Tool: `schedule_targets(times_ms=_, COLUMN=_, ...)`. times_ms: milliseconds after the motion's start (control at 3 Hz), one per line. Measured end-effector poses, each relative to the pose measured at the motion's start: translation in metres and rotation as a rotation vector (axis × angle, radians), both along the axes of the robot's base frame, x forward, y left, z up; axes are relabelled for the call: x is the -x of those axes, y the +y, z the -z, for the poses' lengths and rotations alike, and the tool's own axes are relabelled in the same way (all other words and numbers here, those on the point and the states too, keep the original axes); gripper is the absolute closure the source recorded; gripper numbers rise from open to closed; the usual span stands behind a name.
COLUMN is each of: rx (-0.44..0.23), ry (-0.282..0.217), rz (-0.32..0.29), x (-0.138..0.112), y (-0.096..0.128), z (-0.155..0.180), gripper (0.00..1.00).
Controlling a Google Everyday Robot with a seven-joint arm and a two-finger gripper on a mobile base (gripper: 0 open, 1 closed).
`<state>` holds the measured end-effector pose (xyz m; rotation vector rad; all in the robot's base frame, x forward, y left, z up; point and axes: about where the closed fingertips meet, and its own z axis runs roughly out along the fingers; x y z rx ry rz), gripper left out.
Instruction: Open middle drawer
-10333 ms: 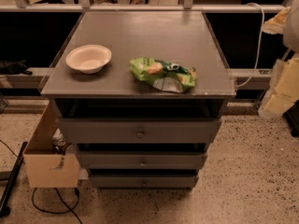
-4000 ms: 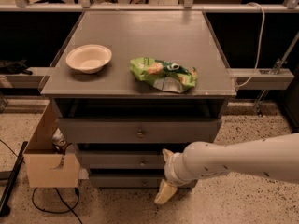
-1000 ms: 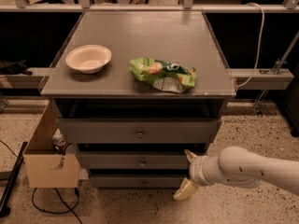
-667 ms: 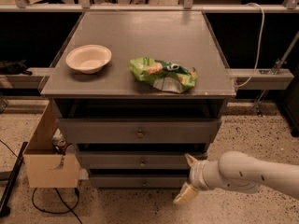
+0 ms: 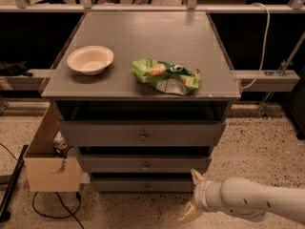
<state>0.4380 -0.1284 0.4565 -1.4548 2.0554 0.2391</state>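
Now the gripper (image 5: pixel 191 197) hangs low by the grey cabinet (image 5: pixel 143 32), near its front right corner, fingers spread apart, grasping nothing; the middle drawer (image 5: pixel 114 164), second down that cabinet's front, sits pushed in.

I see a white bowl (image 5: pixel 90 60) on the desk (image 5: pixel 143 30) near its front left, with a crumpled green snack bag (image 5: pixel 166 75) to its right, not touching. A cardboard box (image 5: pixel 50 168) sits on the speckled floor (image 5: pixel 257 151) beside the desk, with a black cable (image 5: pixel 50 213) looped below it.
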Motion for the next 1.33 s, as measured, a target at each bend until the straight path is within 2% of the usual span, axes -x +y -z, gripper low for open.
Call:
schedule_targets(times_ms=333, rx=0.012, ry=-0.062, rz=0.013, x=-0.014, y=0.001, z=0.000, gripper=0.00)
schedule_targets(times_ms=667, rx=0.038, ry=-0.149, rz=-0.016, x=-0.063, y=0.017, z=-0.011, gripper=0.00)
schedule_targets(times_ms=1000, rx=0.042, ry=-0.155, rz=-0.013, x=-0.061, y=0.016, z=-0.012, gripper=0.00)
schedule_targets(times_ms=1333, rx=0.059, ry=-0.192, rz=-0.031, x=-0.072, y=0.025, z=-0.012, gripper=0.00)
